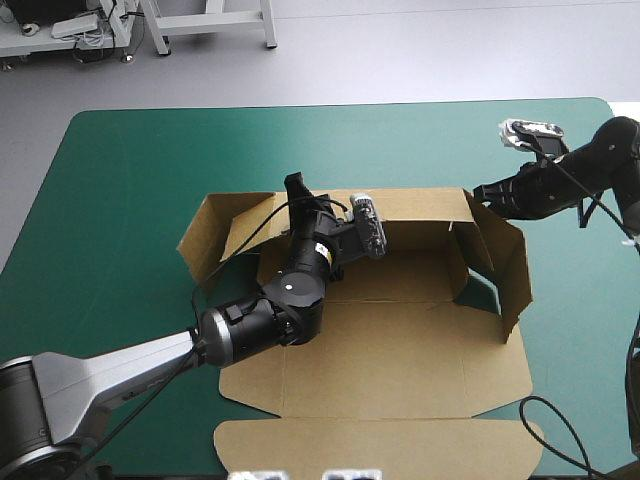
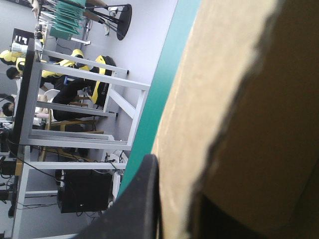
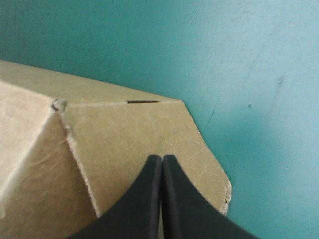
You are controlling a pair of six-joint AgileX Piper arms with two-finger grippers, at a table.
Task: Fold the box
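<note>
Teal-green cover [image 1: 120, 160] runs over the whole table, with grey floor [image 1: 420, 60] past its far edge. From above, the box [image 1: 400, 350] sits about mid-table, a little toward the right. Its base lies flat, its far wall stands up, flaps rise at the left and right ends, and the lid lies flat, reaching close to the near edge. Wide bare cover lies open to the left and along the far side; the strip on the right is narrower. The left arm reaches over the base from the near left corner, and the left jaws sit at the top of the far wall, toward its left end. The right jaws come in from the right and meet the far right corner of the box.

At the left wrist, brown board of the box [image 2: 219, 99] stands right up close. One black finger [image 2: 134, 209] lies flat against one face of the board, with a dark shape on the other side, so the left jaws look clenched on the wall's edge. A strip of cover [image 2: 167, 84] shows beyond.

At the right wrist, the right jaws are pressed together into one point over the corner flap of the box [image 3: 124, 134], with bare cover [image 3: 239, 74] spreading beyond it. I cannot tell whether the tip touches the board.
</note>
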